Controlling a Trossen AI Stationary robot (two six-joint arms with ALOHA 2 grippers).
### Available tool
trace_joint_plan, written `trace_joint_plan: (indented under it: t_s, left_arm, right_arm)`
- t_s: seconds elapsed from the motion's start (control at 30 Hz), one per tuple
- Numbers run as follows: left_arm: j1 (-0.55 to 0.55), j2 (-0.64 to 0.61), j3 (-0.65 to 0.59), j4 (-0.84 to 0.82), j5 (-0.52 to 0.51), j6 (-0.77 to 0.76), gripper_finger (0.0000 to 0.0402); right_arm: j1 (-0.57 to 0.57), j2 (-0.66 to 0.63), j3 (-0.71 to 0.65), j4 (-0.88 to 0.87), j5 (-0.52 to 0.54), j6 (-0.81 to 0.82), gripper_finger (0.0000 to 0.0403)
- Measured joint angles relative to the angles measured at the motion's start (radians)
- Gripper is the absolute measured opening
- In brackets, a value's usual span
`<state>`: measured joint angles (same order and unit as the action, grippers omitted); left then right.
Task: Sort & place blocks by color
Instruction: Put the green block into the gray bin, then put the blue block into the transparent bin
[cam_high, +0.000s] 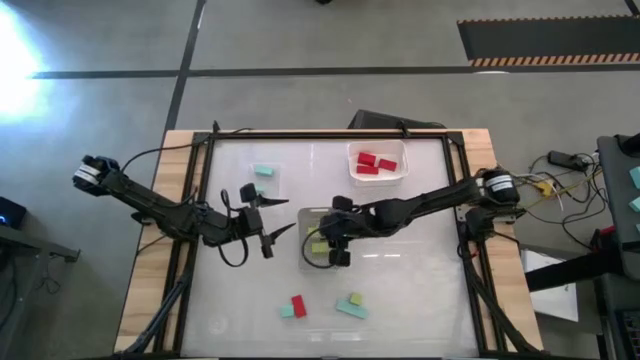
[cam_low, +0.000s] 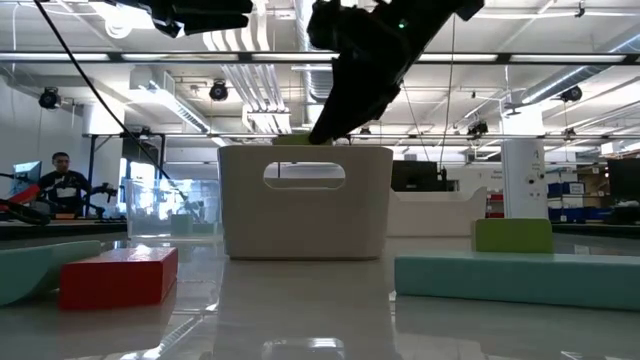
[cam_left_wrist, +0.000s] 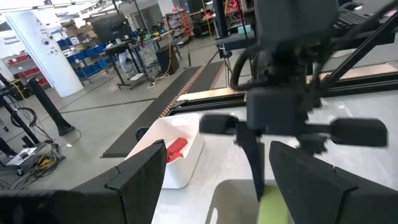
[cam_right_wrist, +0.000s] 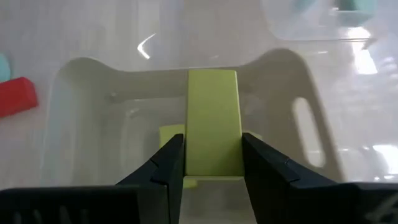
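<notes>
My right gripper (cam_high: 337, 238) hangs over a white handled bin (cam_high: 312, 258) at the table's middle, shut on a yellow-green block (cam_right_wrist: 212, 118). Another yellow-green block (cam_right_wrist: 171, 134) lies on the bin's floor below it. My left gripper (cam_high: 280, 216) is open and empty, just left of the bin, pointing toward it. Red blocks (cam_high: 375, 164) lie in a white tray (cam_high: 400, 152) at the far side. A teal block (cam_high: 265, 171) lies in a clear tray at the far left. Loose red (cam_high: 298, 304), teal (cam_high: 350, 309) and yellow-green (cam_high: 355, 298) blocks lie on the table near the front edge. My right gripper pinches the yellow-green block by its two long sides (cam_right_wrist: 211, 149) between the two fingers (cam_right_wrist: 168, 162). The fingers come from above, slanting down into the bin. The block sticks out past the fingertips along them, lifted clear above the bin's floor.
A second small teal block (cam_high: 287, 312) lies beside the loose red one. In the low view the red block (cam_low: 115, 275) and a long teal block (cam_low: 520, 278) lie in front of the bin (cam_low: 305, 215). The table has a dark frame (cam_high: 200, 200) along its sides.
</notes>
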<state>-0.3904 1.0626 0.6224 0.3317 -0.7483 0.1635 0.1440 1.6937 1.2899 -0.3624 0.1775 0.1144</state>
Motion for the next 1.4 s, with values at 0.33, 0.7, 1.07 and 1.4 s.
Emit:
trace_joint_plan:
  t_s: [0.33,0.7,1.07,1.4]
  left_arm:
    - [-0.001,0.001,0.0,0.0,0.0,0.0,0.0267]
    - [-0.001,0.001,0.0,0.0,0.0,0.0,0.0267]
    - [-0.001,0.001,-0.001,0.0,0.0,0.0,0.0267]
    - [-0.001,0.006,-0.001,-0.001,0.0,-0.027,0.0267]
  right_arm:
    - [0.0,0.116,0.082,-0.078,-0.075,-0.003,0.0117]
    - [0.0,0.14,0.083,-0.091,-0.11,0.007,0.0117]
    - [0.0,0.139,0.083,-0.092,-0.108,0.006,0.0209]
    - [0.004,0.103,0.082,-0.115,-0.107,-0.013,0.0203]
